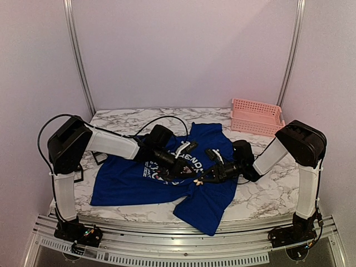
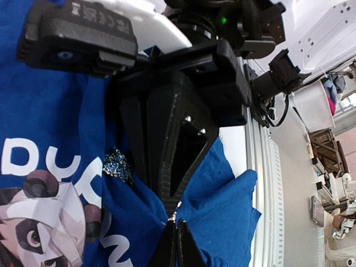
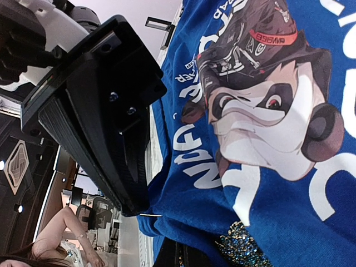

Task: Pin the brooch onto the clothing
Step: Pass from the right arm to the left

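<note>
White walls [image 1: 183,50] close in a marble-patterned table [image 1: 267,189]. A pink slatted basket [image 1: 253,127] stands at its back right corner, apart from the clothing; only its own walls and floor show.

The blue T-shirt [image 1: 128,181] lies spread across the middle of the table, rumpled, one part hanging over the near edge. Both arms reach inward with elbows raised and meet over its chest print [image 3: 261,94]. The left gripper [image 2: 176,243] and the right gripper [image 2: 171,203] point at each other tip to tip above a raised fold of fabric. Each has its fingers pressed together. A thin glint of metal shows where the tips meet, but whether either gripper pinches it cannot be told. The small gold-white brooch is at the gripper tips.
</note>
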Tool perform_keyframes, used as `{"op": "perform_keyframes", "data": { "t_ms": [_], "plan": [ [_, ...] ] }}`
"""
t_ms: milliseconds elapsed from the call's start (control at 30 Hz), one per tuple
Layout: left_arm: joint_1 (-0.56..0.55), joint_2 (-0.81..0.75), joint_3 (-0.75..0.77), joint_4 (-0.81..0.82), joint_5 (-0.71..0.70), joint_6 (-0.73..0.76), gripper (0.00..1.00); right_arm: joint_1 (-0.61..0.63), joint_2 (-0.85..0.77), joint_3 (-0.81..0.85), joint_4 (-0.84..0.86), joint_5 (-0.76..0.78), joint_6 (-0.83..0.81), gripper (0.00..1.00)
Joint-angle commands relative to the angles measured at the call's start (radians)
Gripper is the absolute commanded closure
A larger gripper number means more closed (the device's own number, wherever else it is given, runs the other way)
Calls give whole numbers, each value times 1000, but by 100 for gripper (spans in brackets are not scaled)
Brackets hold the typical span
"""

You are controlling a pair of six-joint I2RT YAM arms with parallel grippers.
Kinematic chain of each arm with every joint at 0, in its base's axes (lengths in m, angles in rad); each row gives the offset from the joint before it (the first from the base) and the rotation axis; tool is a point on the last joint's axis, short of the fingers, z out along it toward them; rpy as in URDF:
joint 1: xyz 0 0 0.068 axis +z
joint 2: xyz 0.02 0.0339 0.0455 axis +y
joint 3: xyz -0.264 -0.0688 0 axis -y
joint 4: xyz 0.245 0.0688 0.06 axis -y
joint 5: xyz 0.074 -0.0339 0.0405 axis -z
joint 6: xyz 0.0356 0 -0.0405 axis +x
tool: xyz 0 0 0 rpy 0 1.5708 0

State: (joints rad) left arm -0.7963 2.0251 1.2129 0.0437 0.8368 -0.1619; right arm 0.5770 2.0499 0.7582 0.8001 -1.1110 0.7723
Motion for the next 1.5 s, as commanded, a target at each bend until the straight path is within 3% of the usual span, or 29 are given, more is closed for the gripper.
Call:
{"op": "perform_keyframes", "data": {
  "t_ms": [0,733,1100,1467],
  "plan": [
    [-9,7,-5,64,4,-63,97,-9,8,-11,-75,39,-29,100],
    [-45,33,-11,11,-23,-40,100,-8,-10,-23,-60,39,-26,100],
    [-61,43,-62,171,-55,-119,100,-8,-3,-39,28,20,22,100],
    [-62,20,-72,203,-51,-100,100,-9,0,-48,47,22,32,100]
  ]
}}
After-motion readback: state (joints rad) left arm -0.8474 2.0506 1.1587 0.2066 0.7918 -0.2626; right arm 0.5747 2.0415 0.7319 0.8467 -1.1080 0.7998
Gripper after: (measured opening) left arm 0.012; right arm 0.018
